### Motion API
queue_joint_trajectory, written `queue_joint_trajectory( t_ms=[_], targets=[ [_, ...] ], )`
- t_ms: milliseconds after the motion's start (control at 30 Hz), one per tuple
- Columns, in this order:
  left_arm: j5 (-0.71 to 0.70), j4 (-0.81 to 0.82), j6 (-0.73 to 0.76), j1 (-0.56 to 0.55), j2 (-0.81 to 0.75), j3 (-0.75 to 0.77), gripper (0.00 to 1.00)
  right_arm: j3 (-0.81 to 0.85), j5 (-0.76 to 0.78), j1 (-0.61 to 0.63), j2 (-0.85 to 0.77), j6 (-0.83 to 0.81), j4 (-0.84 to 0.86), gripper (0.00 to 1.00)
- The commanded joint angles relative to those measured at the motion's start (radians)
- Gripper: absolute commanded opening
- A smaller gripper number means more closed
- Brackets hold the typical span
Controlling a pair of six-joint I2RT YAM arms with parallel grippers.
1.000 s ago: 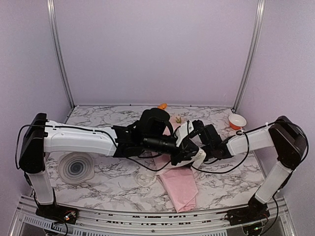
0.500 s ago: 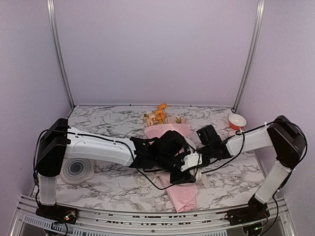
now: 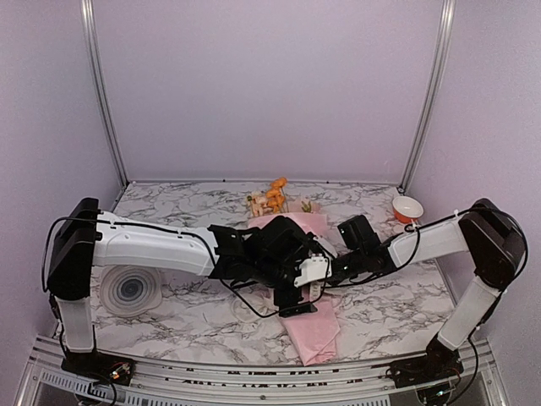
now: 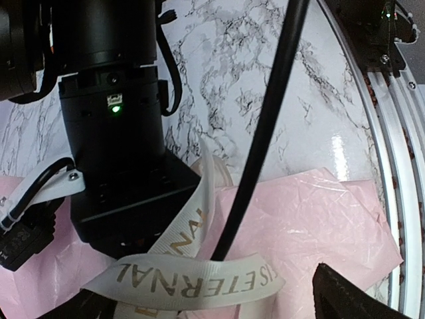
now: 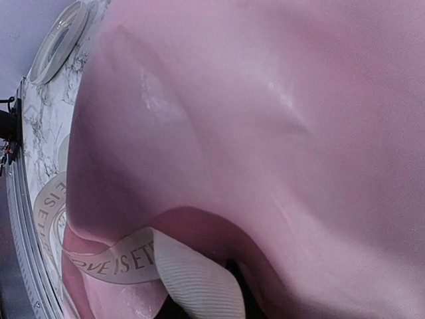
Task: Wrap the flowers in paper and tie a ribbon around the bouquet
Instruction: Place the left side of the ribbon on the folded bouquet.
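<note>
1. Two bystanders sit on the marble table [image 3: 182, 320]: a grey ringed disc [image 3: 129, 290] at the left, beside the left arm, and a red-and-white bowl [image 3: 407, 208] at the far right. I cannot make out anything inside the bowl.
2. Both arms meet over the middle and hide most of the bouquet [image 3: 314, 328] from my overhead view. A black cable [image 4: 265, 126] cuts across my left wrist view.
3. My left arm reaches in from the left with its wrist bent down, the left gripper [image 3: 294, 298] over the cone's narrow half. Its jaws are spread wide, and the ribbon [image 4: 199, 282] loops up between them, off the paper [image 4: 312, 219], unpinched.
4. My right arm stretches in low from the right, the right gripper [image 3: 331, 269] tucked against the bouquet. Its camera gives me mostly pink paper and a ribbon loop, with ribbon between the dark fingertips.
5. The cone lies flat, narrow end toward me, and the flowers [image 3: 272, 200] poke out of its far, wide end.
</note>
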Motion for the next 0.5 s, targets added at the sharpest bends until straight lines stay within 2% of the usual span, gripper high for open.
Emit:
queue_joint_trajectory(
  t_ms=[0, 100, 233, 367, 467],
  targets=[
    [-0.113, -0.052, 0.016, 0.010, -0.041, -0.019, 0.95, 0.027, 0.002, -0.009, 0.003, -0.011, -0.026, 0.16],
    [-0.146, -0.016, 0.044, 0.000, -0.080, -0.037, 0.91, 0.035, 0.002, -0.009, 0.009, -0.013, -0.033, 0.16],
    [-0.019, 0.113, 0.076, -0.011, -0.186, -0.135, 0.91, 0.040, 0.000, -0.009, 0.011, -0.019, -0.041, 0.16],
    [0.013, 0.319, 0.048, -0.008, -0.294, -0.272, 0.92, 0.038, -0.001, -0.009, 0.008, -0.019, -0.042, 0.16],
    [0.074, 0.340, 0.049, -0.002, -0.329, -0.281, 0.92, 0.040, -0.001, -0.008, 0.010, -0.021, -0.043, 0.16]
  ],
)
